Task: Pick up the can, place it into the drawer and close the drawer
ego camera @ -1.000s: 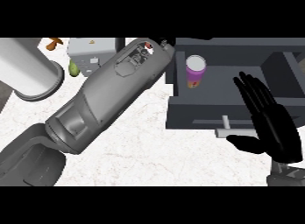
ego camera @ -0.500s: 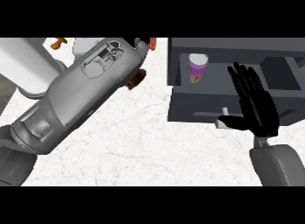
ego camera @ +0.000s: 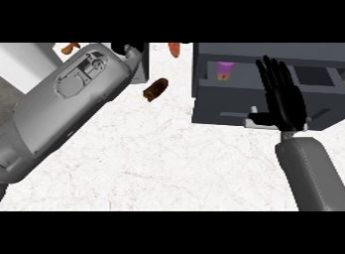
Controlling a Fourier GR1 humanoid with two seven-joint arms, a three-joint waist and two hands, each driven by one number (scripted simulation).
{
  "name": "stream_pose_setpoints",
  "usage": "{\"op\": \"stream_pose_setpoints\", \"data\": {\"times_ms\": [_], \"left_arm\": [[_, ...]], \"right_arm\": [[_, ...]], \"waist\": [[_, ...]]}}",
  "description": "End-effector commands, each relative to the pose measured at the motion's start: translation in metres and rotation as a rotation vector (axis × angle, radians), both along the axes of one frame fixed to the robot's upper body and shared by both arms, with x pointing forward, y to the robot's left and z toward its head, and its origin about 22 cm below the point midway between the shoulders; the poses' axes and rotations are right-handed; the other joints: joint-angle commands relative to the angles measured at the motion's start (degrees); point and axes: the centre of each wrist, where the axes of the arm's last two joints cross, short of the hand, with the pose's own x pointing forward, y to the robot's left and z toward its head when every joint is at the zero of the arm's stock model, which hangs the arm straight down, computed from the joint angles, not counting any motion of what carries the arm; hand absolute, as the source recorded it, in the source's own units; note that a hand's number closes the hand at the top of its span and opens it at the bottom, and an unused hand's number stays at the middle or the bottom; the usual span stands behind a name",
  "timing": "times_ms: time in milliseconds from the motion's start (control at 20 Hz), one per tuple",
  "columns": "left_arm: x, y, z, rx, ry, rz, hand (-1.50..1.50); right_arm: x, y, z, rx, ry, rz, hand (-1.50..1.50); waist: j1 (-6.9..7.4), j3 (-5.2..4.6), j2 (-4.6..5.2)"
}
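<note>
Obs: small purple can w/ pale top [ego camera: 224,69] stands upright inside the open dark grey drawer [ego camera: 219,101], toward its left side. Placement looks done, so step in hand = closing, by my read

R hand [ego camera: 284,101]: black, fingers straight and side by side, pointing away from you, holding nothing. Palm lies over the drawer front, across the pale bar handle [ego camera: 250,115], thumb beside the handle. Contact w/ the front: can't tell from this angle

L hand [ego camera: 126,48]: only a black scrap at the view's top edge past the big grey forearm [ego camera: 66,109]. Open or closed, can't tell

To do it well:
- push w/ flat palm on the front face, nearer its middle than the right end, so the drawer doesn't skew
- drive straight away from you
- fingertips overhang the drawer opening: pull them back behind the front, pinch risk
- go slow, so the can stays upright
- small brown lump [ego camera: 155,89] on the white marble table [ego camera: 168,158] sits left of the drawer, apart from it. Prob no obstruction
</note>
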Motion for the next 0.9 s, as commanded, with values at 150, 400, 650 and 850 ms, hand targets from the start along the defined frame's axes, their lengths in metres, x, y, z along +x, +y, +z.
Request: {"op": "stream_pose_setpoints", "data": {"times_ms": [150,400,650,850], "left_arm": [[-0.015,0.027,-0.007,-0.004,0.031,-0.003,-1.5],[-0.02,0.035,-0.01,0.003,0.036,0.007,-1.5],[-0.031,0.042,-0.013,0.01,0.05,-0.022,-1.5],[-0.036,0.068,-0.022,0.014,0.051,-0.01,-1.5]], "right_arm": [[0.026,0.01,-0.021,0.011,-0.001,-0.038,-1.5],[0.048,0.022,-0.017,0.009,-0.029,-0.055,-1.5],[0.071,0.021,0.005,0.016,-0.059,-0.103,-1.5],[0.083,0.031,0.018,0.01,-0.087,-0.085,-1.5]], "waist": [[1.15,1.24,1.32],[1.05,1.28,1.86],[2.27,1.32,2.22],[1.73,1.26,2.22]]}}
